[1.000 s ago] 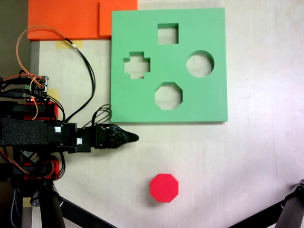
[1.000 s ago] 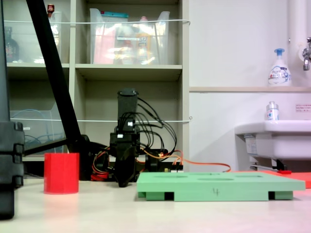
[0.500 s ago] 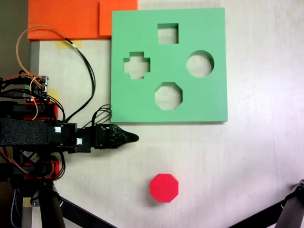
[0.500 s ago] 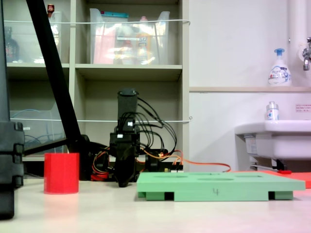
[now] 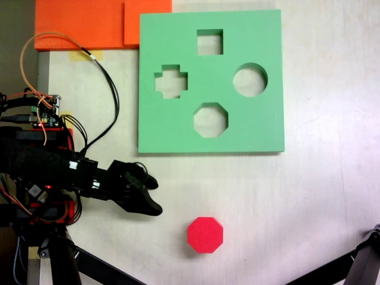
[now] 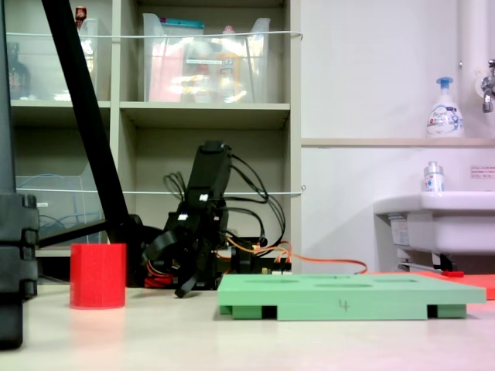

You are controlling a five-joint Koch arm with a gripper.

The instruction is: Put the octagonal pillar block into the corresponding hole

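Note:
In a fixed view from above, the octagonal pillar block (image 5: pixel 205 234) is a red foam prism standing on the white table, below the green board (image 5: pixel 261 127). The corresponding hole (image 5: pixel 210 120) is the eight-sided cutout in the board's lower middle. My gripper (image 5: pixel 154 197) points down-right toward the block, a short way to its upper left, open with nothing between its jaws. In a fixed view from the side, the block (image 6: pixel 97 275) stands at the left, the gripper (image 6: pixel 167 270) hangs open just right of it, and the board (image 6: pixel 348 294) lies flat at the right.
The board also has a square cutout (image 5: pixel 209 41), a cross cutout (image 5: pixel 171 81) and a round cutout (image 5: pixel 250 79). Orange foam sheets (image 5: pixel 83 24) lie at the top left. Cables (image 5: pixel 110 89) loop near the arm's base. Tripod legs (image 5: pixel 89 264) cross the bottom edge.
The arm has swung from pointing straight right to pointing down-right toward the red block, and the jaws have gone from shut to open. Block and board have not moved.

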